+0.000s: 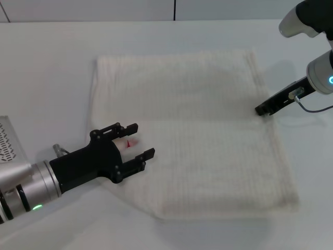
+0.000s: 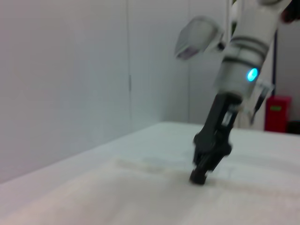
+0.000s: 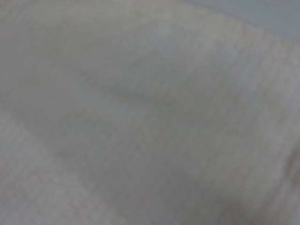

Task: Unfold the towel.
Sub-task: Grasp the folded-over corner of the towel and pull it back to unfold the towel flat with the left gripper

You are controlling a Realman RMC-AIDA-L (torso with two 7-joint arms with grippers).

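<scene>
Closest up, left gripper [image 1: 139, 140] hovers spread wide over the big cream-white ribbed cloth towel [image 1: 203, 130] lying flat on the table, right gripper [image 1: 261, 110] pinched shut at its edge, probably tugging it smooth.

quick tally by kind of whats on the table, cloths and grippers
towel: 1
grippers: 2, left gripper fingers apart over the towel's left side, right gripper down at its right edge
total: 3
</scene>
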